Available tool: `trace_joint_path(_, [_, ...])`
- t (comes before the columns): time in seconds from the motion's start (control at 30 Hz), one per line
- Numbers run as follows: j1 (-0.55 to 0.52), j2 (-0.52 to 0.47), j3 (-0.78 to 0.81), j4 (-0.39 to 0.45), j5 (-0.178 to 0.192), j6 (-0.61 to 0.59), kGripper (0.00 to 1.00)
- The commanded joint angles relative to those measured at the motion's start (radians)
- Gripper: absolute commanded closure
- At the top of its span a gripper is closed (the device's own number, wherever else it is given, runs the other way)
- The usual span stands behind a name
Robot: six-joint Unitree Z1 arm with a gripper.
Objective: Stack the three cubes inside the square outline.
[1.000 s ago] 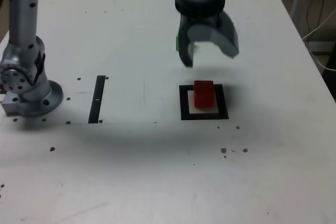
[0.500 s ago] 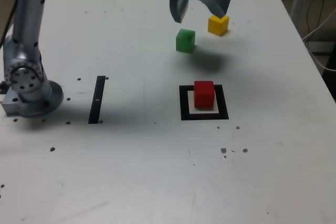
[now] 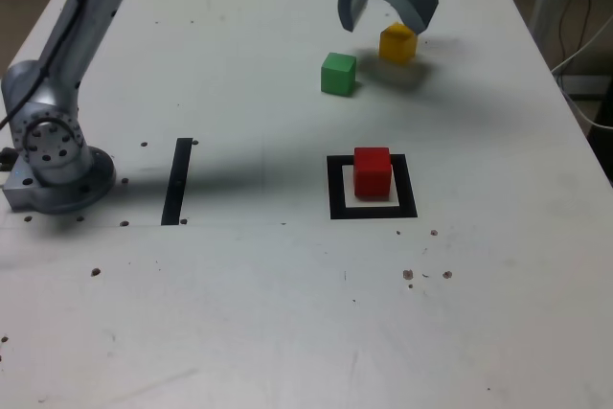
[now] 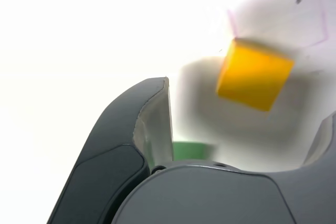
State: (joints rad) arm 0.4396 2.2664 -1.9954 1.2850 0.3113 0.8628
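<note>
In the exterior view, a red cube (image 3: 373, 173) sat inside a black square outline (image 3: 406, 187) on a white bench (image 3: 239, 313). Beyond were a green cube (image 3: 338, 75) and, to its right, a yellow cube (image 3: 397, 44), near the released hand (image 3: 386, 29). In the wrist view, the yellow cube lay between the hand's spread fingers (image 4: 155, 124), ungrasped.
</note>
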Motion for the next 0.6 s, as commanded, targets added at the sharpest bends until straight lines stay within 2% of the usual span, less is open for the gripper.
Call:
trace_joint_path(0.0, [0.005,0.023,-0.022,0.003,-0.004,0.008,0.01])
trace_joint_path(0.17, [0.012,0.059,-0.045,0.006,-0.032,0.027,0.03])
trace_joint_path(0.57, [0.021,0.101,-0.053,0.014,-0.072,0.030,0.22])
